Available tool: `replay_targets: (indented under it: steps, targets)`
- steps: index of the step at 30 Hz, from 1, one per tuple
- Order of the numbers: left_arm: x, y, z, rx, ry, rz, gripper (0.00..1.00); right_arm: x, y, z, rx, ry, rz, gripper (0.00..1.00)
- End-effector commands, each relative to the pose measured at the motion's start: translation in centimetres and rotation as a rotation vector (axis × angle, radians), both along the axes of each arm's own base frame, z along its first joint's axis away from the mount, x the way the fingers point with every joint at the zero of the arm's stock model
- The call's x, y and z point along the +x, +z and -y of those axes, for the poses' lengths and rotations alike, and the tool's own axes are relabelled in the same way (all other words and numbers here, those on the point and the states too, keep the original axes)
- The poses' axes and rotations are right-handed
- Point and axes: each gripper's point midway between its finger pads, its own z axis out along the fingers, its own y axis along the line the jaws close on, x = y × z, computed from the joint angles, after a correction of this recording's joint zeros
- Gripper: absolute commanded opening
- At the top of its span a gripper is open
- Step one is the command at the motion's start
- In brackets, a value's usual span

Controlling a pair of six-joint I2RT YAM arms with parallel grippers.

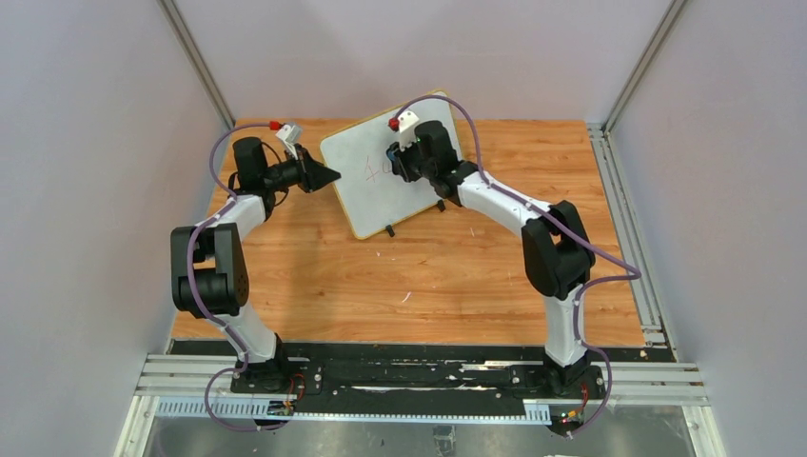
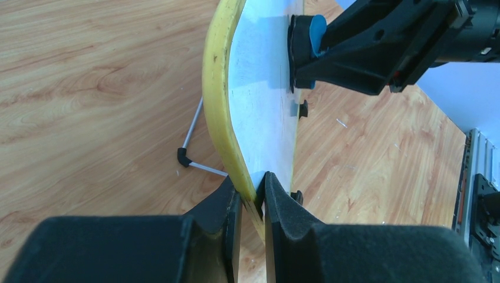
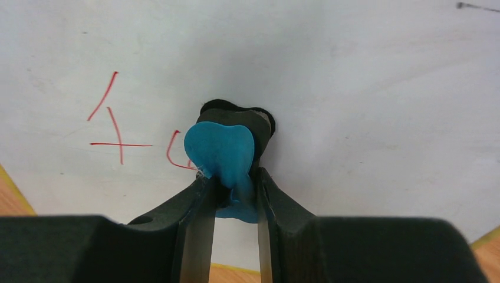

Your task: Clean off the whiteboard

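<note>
Wooden table (image 1: 314,276) underneath, both arm bases bolted at its near edge. Whiteboard (image 1: 366,190) at far centre of the table, propped up tilted, white face up and toward the arms, yellow frame all round; wire stand (image 2: 184,157) behind it, seen from the left wrist. Left arm (image 1: 211,257) bent in from the left side; right arm (image 1: 552,252) reaching in from the right, wrist over the board face. Left gripper (image 2: 252,197) pressed together on the yellow frame at the board's left edge, pinching it between both pads. Right gripper (image 3: 230,183) clamped on a blue eraser (image 3: 219,150), heart-shaped grip between the fingers, black pad flat against the white surface. Red marks (image 3: 112,127) just left of the eraser: a "4", then a curved stroke partly hidden behind the blue. Small black foot (image 1: 389,230) at the board's lower edge, resting on the wood
</note>
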Motion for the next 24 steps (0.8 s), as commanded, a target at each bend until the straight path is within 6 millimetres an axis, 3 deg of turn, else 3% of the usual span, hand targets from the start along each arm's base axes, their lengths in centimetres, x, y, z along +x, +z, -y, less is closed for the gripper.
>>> replay_targets:
  steps: [1, 8, 18, 24]
  targets:
    - [0.2, -2.0, -0.6, 0.068, 0.025, -0.006, 0.0, -1.7, -1.2, -2.0, 0.011, 0.048, -0.029, 0.01]
    - [0.1, -1.9, -0.6, 0.068, 0.025, -0.003, 0.0, -0.8, -2.1, -0.9, -0.045, 0.013, -0.018, 0.01]
    - [0.2, -1.9, -0.6, 0.066, 0.024, -0.004, 0.0, 1.9, -2.7, 4.6, -0.064, -0.094, -0.023, 0.01]
    - [0.1, -2.0, -0.6, 0.066, 0.024, -0.007, 0.0, 3.0, -2.8, 6.5, -0.084, -0.126, -0.015, 0.01]
